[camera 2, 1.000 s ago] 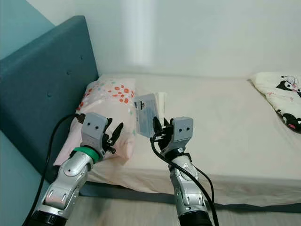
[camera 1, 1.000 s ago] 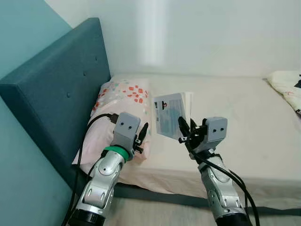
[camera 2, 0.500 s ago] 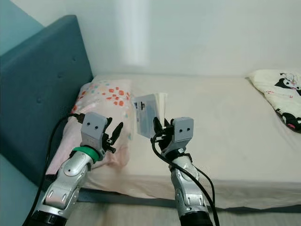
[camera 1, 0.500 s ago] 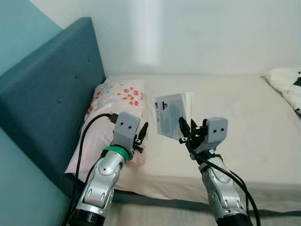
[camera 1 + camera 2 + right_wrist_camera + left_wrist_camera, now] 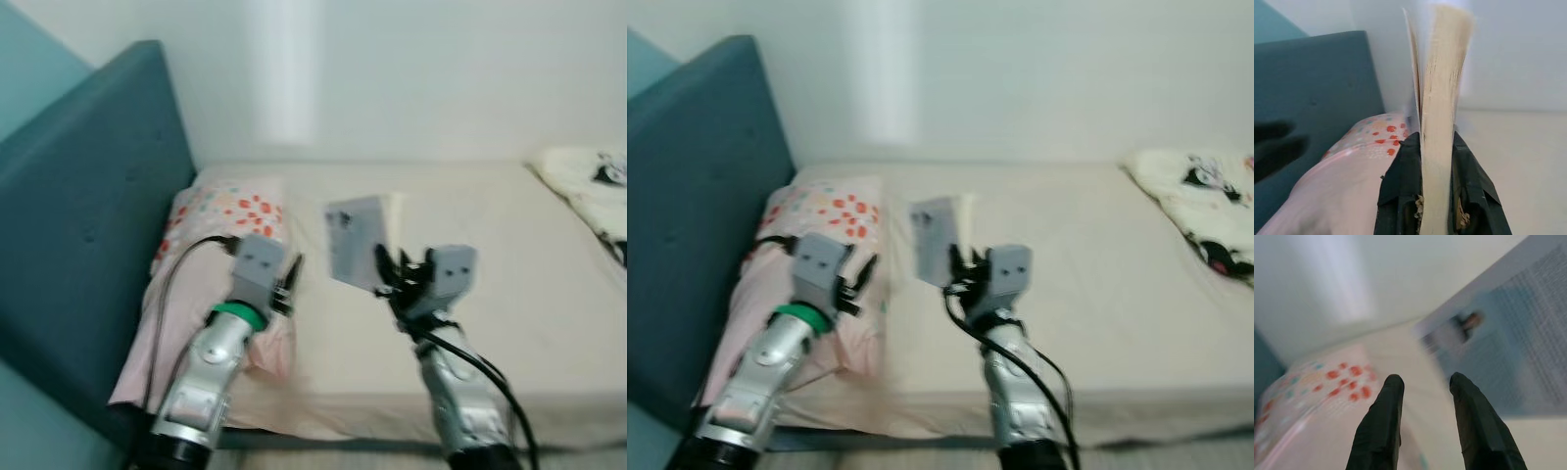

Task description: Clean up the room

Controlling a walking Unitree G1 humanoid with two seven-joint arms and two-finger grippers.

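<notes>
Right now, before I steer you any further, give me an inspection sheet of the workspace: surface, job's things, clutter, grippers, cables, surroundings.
Surface: bed with a beige sheet, mostly bare; the head views are blurred.
Job's things: book held upright above the bed, cover toward the robot's left.
Clutter: floral pillow at the headboard end; white patterned cloth at the bed's far right.
Grippers: right gripper shut on the book's lower edge; left gripper open, holding nothing, raised over the pillow.
Cables: black cables run along both forearms, one looping beside the left wrist.
Surroundings: teal headboard on the left, pale wall behind.
</notes>
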